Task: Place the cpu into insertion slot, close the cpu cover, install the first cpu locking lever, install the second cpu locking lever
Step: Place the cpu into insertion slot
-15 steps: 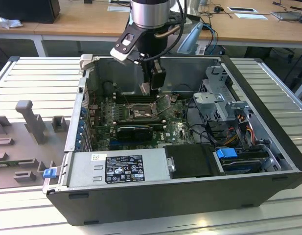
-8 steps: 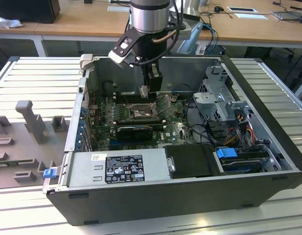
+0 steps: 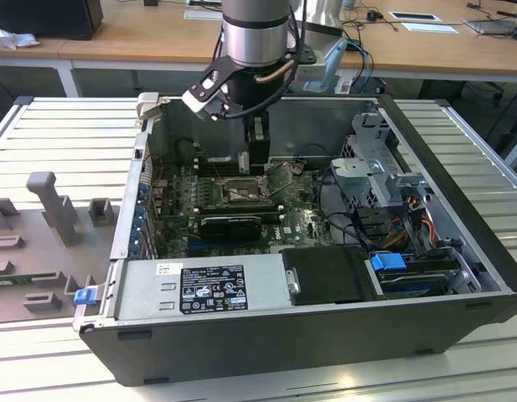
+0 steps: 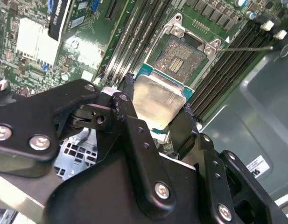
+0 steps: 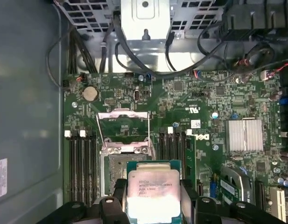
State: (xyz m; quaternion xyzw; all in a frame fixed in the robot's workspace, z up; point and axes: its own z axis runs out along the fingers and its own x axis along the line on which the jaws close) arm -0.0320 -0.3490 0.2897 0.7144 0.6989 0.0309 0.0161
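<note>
Exterior view, upper centre: the gripper (image 3: 256, 159) hangs inside the computer case (image 3: 266, 352). Second wrist view shows it clamping the cpu (image 4: 158, 100) near the open insertion slot (image 4: 181, 56); a tilted chip could bend socket pins.

Clamped between the gripper's (image 4: 158, 109) matt black fingers (image 4: 129, 116), the cpu (image 5: 151, 191) has a smooth satin silver metal top on a green board edge. Bright metal screw heads (image 4: 161, 189) stud the fingers. Just beyond the fingertips, the insertion slot (image 4: 179, 56) shows a dull grainy contact field edged in shiny bare metal, the motherboard (image 5: 181, 102) around it glossy green
</note>
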